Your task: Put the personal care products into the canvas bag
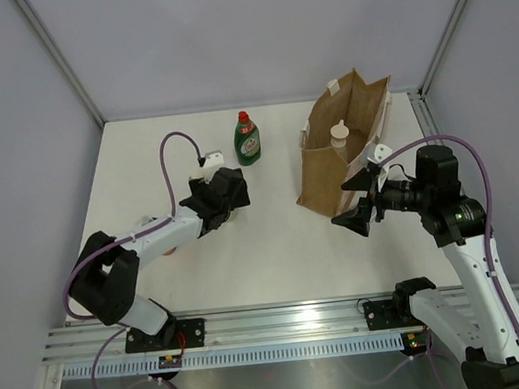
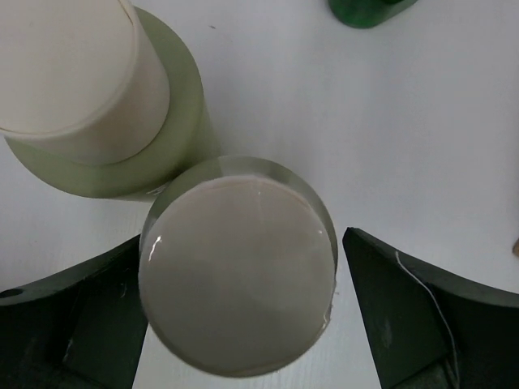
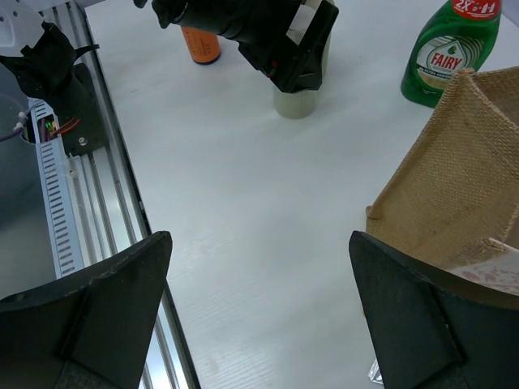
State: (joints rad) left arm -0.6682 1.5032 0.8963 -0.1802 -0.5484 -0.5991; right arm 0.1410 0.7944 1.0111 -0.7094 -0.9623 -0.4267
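Note:
My left gripper (image 1: 226, 198) is open and straddles the white cap of a pale bottle (image 2: 238, 275); its left finger is at the cap's edge and the right finger (image 2: 430, 324) stands off by a gap. A second pale white-capped bottle (image 2: 73, 73) stands touching it. The dark green bottle with a red cap (image 1: 247, 139) stands behind them. The canvas bag (image 1: 330, 165) stands upright at the right with a pale bottle (image 1: 339, 136) inside. My right gripper (image 1: 357, 205) is open and empty, just in front of the bag (image 3: 454, 178). A small orange item (image 3: 200, 44) stands by the left arm.
The aluminium rail (image 1: 281, 321) runs along the table's near edge, and it also shows in the right wrist view (image 3: 57, 203). White walls enclose the table at the back and sides. The left arm's purple cable (image 1: 174, 152) loops above the table.

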